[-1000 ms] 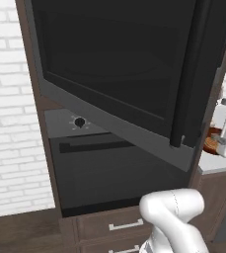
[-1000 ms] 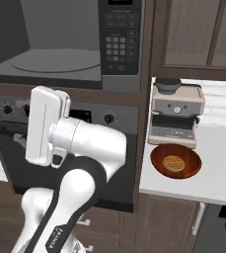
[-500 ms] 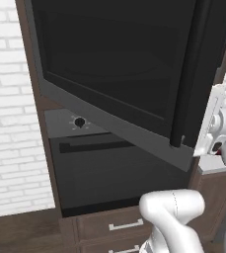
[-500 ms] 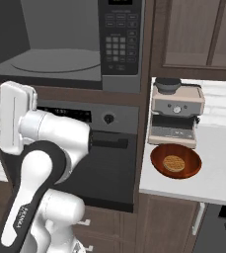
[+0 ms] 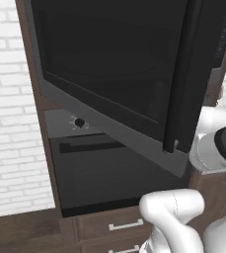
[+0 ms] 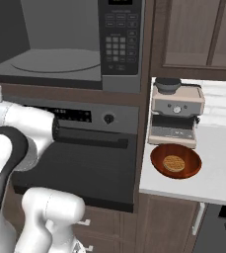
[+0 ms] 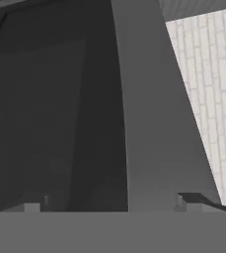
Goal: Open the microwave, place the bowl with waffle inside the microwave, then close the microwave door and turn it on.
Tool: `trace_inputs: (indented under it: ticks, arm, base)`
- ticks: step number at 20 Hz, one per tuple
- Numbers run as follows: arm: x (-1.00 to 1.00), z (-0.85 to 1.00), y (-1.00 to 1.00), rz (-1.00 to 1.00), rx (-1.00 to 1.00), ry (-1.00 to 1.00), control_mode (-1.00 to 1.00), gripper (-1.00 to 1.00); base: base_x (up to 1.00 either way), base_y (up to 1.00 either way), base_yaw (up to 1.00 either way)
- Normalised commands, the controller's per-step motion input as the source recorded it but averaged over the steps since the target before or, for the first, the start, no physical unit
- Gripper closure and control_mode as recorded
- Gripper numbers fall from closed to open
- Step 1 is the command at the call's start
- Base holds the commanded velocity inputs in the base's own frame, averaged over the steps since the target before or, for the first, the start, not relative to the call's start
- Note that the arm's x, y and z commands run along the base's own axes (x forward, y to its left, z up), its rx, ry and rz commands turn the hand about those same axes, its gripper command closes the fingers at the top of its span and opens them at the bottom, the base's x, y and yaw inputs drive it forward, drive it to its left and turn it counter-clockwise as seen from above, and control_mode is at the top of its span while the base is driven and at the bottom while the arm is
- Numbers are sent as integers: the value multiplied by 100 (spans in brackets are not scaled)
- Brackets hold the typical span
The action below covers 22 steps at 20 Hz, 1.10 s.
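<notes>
The microwave (image 6: 60, 22) stands open, its grey cavity and round turntable (image 6: 55, 61) bare, the black keypad (image 6: 120, 42) at its right. The microwave door (image 5: 109, 74) is swung partly open; its dark glass (image 7: 50, 108) and grey frame edge fill the hand view close ahead. My gripper (image 7: 112, 205) is open, fingertips (image 7: 33, 206) far apart with nothing between them. The reddish-brown bowl (image 6: 160, 159) sits on the white counter to the right, with the round golden waffle (image 6: 173, 163) lying in it. My arm (image 6: 16, 143) is bent off to the left.
A black oven (image 6: 85, 163) with a knob (image 6: 108, 118) and bar handle sits under the microwave. A coffee machine (image 6: 176, 111) stands just behind the bowl. White brick wall (image 5: 11, 148) lies left of the cabinet. Drawers (image 5: 114, 225) are below.
My arm has swung left across the oven front in the right base view, and its elbow now shows at the right of the left base view. The door has swung a little further open; bowl and open jaws are unchanged.
</notes>
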Motion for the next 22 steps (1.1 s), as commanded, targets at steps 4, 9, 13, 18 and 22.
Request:
trace_inputs:
  ticks: [4,9,13,18,22]
  arm:
    - [0,-1,90,0,0,0,-100,-100]
    - [0,-9,86,0,0,0,-100,-100]
    - [0,-12,86,0,0,0,-100,-100]
    - [0,-4,72,0,0,0,-100,-100]
    - [0,0,52,0,0,0,-100,-100]
  base:
    - [0,0,0]
    - [0,0,0]
    - [0,0,0]
    - [0,0,0]
    - [0,0,0]
